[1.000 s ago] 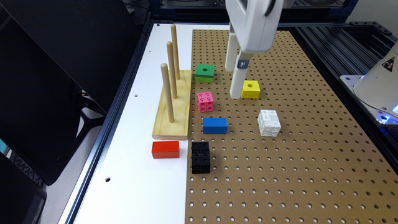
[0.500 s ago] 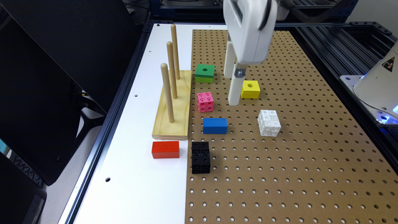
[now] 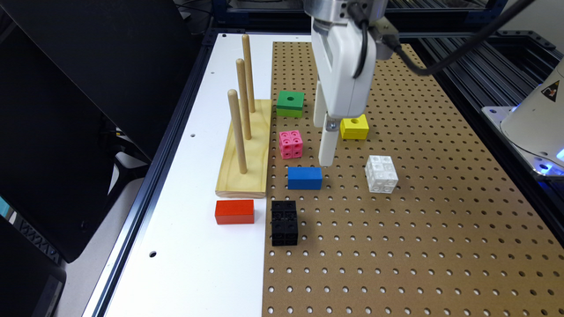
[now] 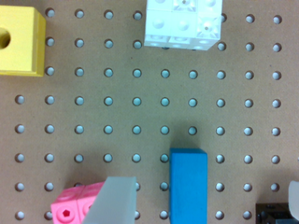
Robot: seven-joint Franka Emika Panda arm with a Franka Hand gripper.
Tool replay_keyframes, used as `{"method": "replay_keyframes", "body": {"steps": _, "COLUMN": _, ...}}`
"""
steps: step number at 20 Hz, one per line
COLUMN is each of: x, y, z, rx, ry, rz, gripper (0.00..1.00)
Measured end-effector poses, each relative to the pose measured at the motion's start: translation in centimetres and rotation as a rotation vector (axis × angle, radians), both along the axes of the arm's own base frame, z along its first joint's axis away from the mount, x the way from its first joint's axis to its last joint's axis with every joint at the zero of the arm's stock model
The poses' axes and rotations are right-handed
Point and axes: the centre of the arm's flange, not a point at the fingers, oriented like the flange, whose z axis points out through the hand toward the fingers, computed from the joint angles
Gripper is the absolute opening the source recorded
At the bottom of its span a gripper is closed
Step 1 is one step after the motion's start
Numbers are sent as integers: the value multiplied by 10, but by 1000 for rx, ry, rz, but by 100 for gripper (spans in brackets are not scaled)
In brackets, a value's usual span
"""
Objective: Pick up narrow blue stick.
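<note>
The narrow blue stick (image 3: 304,178) is a smooth blue block lying flat on the brown pegboard (image 3: 418,246), between the pink cube and the black cube. My gripper (image 3: 322,144) hangs just above and behind it in the exterior view, pointing down. In the wrist view the blue stick (image 4: 188,186) lies between my two pale fingers (image 4: 112,200), which stand wide apart with nothing held. The gripper (image 4: 205,189) is open and above the stick, not touching it.
Close around the stick are a pink cube (image 3: 291,144), a black block (image 3: 284,222), a white cube (image 3: 381,173) and a yellow block (image 3: 354,127). A green block (image 3: 290,104), a wooden peg stand (image 3: 244,145) and a red block (image 3: 234,211) sit toward the exterior view's left.
The gripper has moved toward the exterior view's left and lower, from beside the yellow block to just above the blue stick. No block has moved.
</note>
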Motion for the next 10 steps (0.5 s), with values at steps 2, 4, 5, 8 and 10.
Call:
{"method": "replay_keyframes", "body": {"steps": 2, "x": 0, "y": 0, "z": -4, "rx": 2, "ry": -1, "rz": -1, "gripper": 100}}
{"method": "replay_keyframes", "body": {"steps": 4, "x": 1, "y": 0, "z": -4, "rx": 2, "ry": -1, "rz": -1, "gripper": 100}}
{"method": "replay_keyframes", "body": {"steps": 5, "x": 1, "y": 0, "z": -3, "rx": 2, "ry": -2, "rz": -1, "gripper": 100}}
{"method": "replay_keyframes", "body": {"steps": 8, "x": 3, "y": -1, "z": -1, "rx": 3, "ry": -8, "rz": -3, "gripper": 100}}
{"method": "replay_keyframes", "body": {"steps": 10, "x": 6, "y": -2, "z": 1, "rx": 4, "ry": -14, "rz": -6, "gripper": 100}}
